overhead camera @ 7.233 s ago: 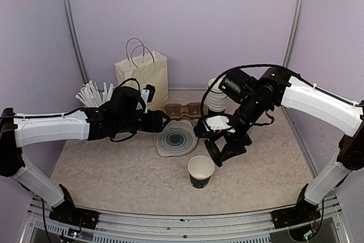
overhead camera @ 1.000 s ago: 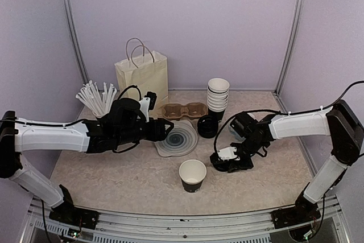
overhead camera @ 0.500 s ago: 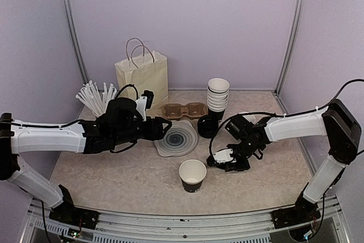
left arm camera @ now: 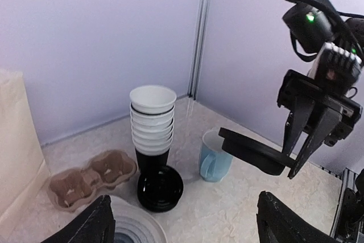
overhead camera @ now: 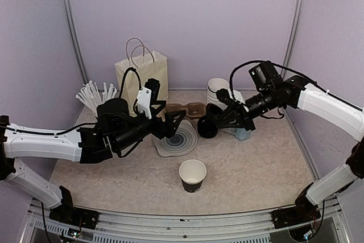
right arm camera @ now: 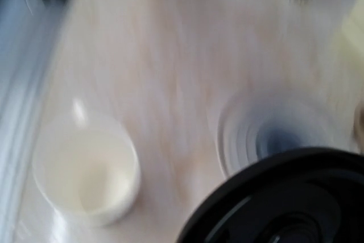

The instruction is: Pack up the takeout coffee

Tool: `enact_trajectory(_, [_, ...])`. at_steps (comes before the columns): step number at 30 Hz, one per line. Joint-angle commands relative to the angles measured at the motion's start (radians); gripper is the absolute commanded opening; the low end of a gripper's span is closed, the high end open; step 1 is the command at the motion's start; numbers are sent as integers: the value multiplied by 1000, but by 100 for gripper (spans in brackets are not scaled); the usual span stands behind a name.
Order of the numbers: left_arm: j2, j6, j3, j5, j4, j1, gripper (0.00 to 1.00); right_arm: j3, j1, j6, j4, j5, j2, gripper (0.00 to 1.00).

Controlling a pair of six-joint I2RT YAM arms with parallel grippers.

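the fingers [left arm camera: 94, 226] of the left gripper [overhead camera: 173, 124] stand wide apart with nothing between them, hanging above one swirl-patterned plate [overhead camera: 183, 143]. the two fingers [left arm camera: 315, 135] of the right gripper [left arm camera: 296, 160] are pinched narrow on the rim of one black lid [left arm camera: 253, 152], held tilted in the air, clear of the tabletop [overhead camera: 267, 163] and just beside one light blue mug [left arm camera: 215, 155]. the one takeout cup [overhead camera: 193, 174], black outside and white inside, stands upright and uncovered near the front of the table, apart from both grippers; the right wrist view is badly blurred but shows it below and to the left of the held lid. further back there is one stack of paper cups [left arm camera: 152, 120], about six white rims showing over a black one at the bottom, and touching its foot a low pile of black lids [left arm camera: 160, 188] whose number i cannot tell. one brown pulp carrier [left arm camera: 91, 177] with two wells lies left of that pile. against the back wall stands one cream paper bag [overhead camera: 142, 72] with two loop handles, and left of it one black cup of white sticks [overhead camera: 94, 98], too many to count.
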Motion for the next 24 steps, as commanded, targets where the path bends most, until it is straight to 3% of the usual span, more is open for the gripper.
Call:
enact_trajectory(1, [25, 230, -1, 29, 271, -39, 81, 46, -92, 198, 45, -487, -3, 2])
enact_trajectory(5, [86, 340, 59, 83, 277, -83, 76, -19, -151, 548, 336, -810, 26, 3])
enact_trajectory(9, [150, 439, 114, -30, 312, -142, 80, -92, -152, 800, 591, -883, 24, 3])
enact_trajectory(15, [239, 467, 177, -77, 335, -162, 86, -124, -152, 871, 659, -894, 17, 3])
enact_trajectory(17, [261, 467, 191, -67, 335, -162, 98, -133, -152, 902, 692, -890, 13, 3])
enact_trajectory(24, [296, 474, 204, -26, 355, -163, 93, -148, -152, 965, 758, -886, 17, 3])
